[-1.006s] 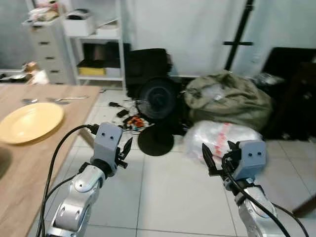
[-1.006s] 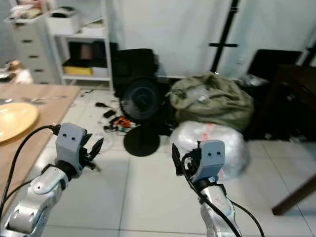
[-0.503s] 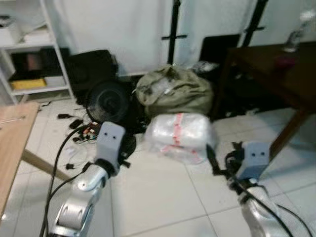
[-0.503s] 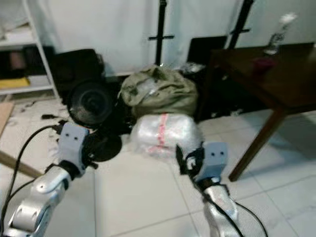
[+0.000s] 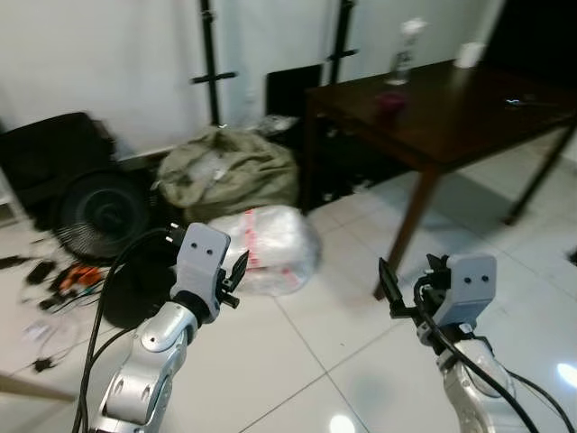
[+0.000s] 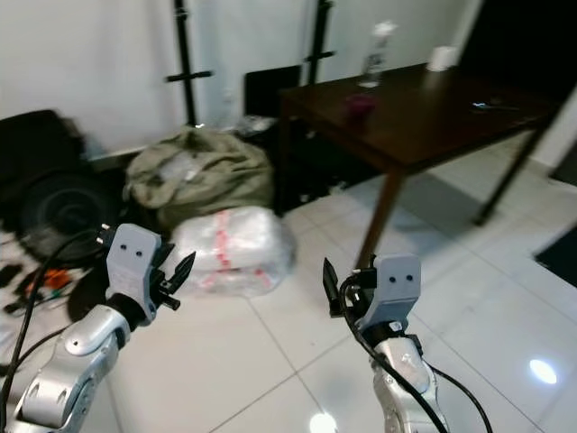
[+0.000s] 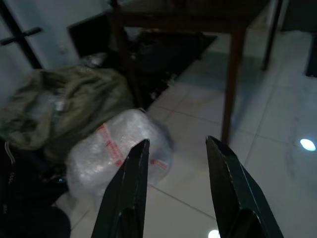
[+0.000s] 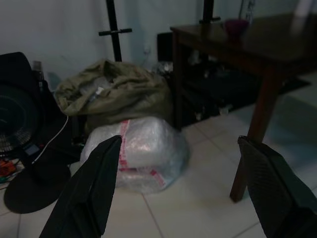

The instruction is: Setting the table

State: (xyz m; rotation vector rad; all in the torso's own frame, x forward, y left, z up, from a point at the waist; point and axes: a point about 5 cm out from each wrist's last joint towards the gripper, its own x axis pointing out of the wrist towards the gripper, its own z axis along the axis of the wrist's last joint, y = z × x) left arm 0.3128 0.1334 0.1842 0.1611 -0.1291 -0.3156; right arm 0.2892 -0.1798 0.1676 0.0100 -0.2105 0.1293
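Observation:
A dark wooden table [image 5: 451,113] stands at the right, by the wall. On it are a clear bottle [image 5: 403,52], a small dark red cup [image 5: 389,100], a white cup [image 5: 466,54] and a small item [image 5: 518,102] I cannot identify. Both arms are held up in front of me over the tiled floor, well short of the table. My left gripper [image 7: 177,144] is open and holds nothing. My right gripper [image 8: 179,141] is spread wide and is also empty.
An olive bag [image 5: 225,171] and a bubble-wrapped bundle [image 5: 270,244] lie on the floor left of the table. A black floor fan [image 5: 99,207] and loose cables [image 5: 63,275] are further left; black stands [image 5: 209,63] are against the wall behind the bag and the table. White tiles [image 5: 343,361] lie ahead.
The camera has swung to the right: the light wooden table with the yellow plate has left the view and the dark table has come in. Both grippers keep their pose.

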